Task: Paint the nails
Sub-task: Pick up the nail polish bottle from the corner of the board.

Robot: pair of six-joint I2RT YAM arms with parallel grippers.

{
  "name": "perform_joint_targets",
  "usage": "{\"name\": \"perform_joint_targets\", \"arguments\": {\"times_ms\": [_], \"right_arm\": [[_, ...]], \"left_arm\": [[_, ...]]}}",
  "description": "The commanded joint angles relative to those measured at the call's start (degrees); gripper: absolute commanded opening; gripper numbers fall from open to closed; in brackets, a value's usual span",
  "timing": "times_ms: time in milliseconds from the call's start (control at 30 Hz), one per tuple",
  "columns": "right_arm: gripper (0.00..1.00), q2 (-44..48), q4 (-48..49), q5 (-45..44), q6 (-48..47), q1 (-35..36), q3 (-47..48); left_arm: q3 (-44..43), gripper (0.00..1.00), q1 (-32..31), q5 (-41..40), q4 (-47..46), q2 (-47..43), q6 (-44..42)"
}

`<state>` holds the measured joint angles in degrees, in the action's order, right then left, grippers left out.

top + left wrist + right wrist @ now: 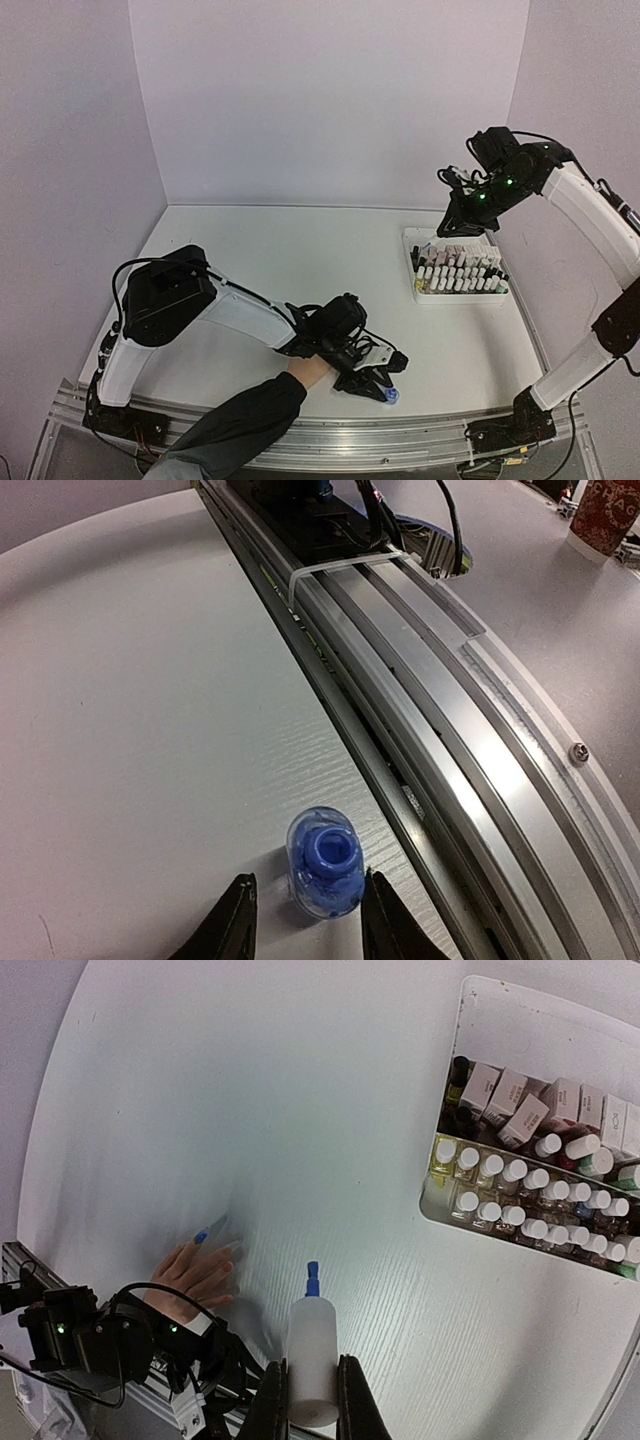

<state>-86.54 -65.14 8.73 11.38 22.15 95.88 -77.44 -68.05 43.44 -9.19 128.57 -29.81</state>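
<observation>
A light-skinned hand (195, 1275) with a dark sleeve (235, 425) lies flat near the table's front edge. One of its nails (201, 1237) is blue and the others look bare pink. In the top view my left arm covers the fingers. My left gripper (308, 878) stands open around an uncapped blue polish bottle (325, 863) on the table. Its right finger touches the glass and its left finger stands apart. My right gripper (312, 1372) hangs high at the back right (465, 215), shut on a white cap (313, 1350) with a blue brush tip (312, 1278).
A white tray (466, 1000) packed with several small bottles and boxes sits at the right of the table (412, 236). An aluminium rail (450, 740) runs along the near edge, right beside the blue bottle (392, 396).
</observation>
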Motion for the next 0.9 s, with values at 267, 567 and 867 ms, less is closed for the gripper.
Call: {"name": "perform_joint_targets", "arguments": {"times_ms": [267,567,867], "right_arm": [[0.0,1.1,-0.3,0.3,-0.7,-0.1,1.7],[0.0,1.1,-0.7,0.0,-1.0,-0.1,1.8],[0.0,0.8,-0.9,0.1,-1.7,-0.2,1.8]], "left_arm": [[4.7,0.35,-0.1,-2.1,-12.2,0.4,7.5],[6.1,0.33,-1.3,-2.7,-15.3,1.2,8.1],[5.1,0.32,-2.4,-3.1,-15.7,1.8,8.2]]}}
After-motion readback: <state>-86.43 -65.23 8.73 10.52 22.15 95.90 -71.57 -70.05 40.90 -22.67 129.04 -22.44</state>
